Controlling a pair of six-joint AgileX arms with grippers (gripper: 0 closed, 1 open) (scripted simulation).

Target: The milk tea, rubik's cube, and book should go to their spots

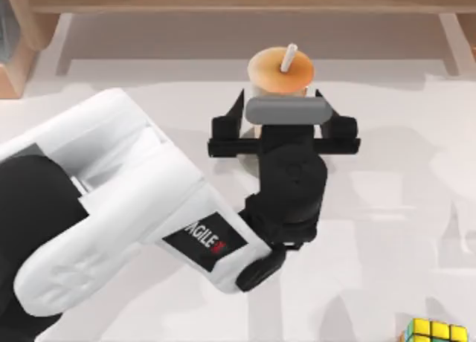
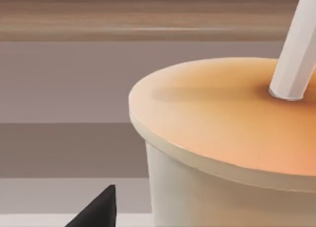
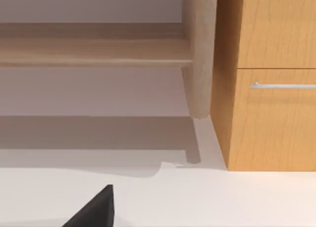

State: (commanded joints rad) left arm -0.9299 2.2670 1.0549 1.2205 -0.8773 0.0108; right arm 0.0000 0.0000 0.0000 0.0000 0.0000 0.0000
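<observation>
Your left gripper (image 1: 281, 108) is at the far middle of the table (image 1: 387, 208), fingers spread wide on either side of the milk tea (image 1: 280, 71) but not pinching it. The rubik's cube (image 1: 435, 331) sits way off at the near right edge. Can't tell how your right gripper's (image 3: 91, 207) fingers stand.

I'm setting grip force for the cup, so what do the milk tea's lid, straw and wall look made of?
The milk tea, just ahead of the left gripper: its lid looks like smooth matte plastic, orange with a soft sheen. The straw looks like stiff white plastic, faceted along its length. The cup wall appears pale and cloudy, probably thin plastic, though the look leaves that open.
</observation>
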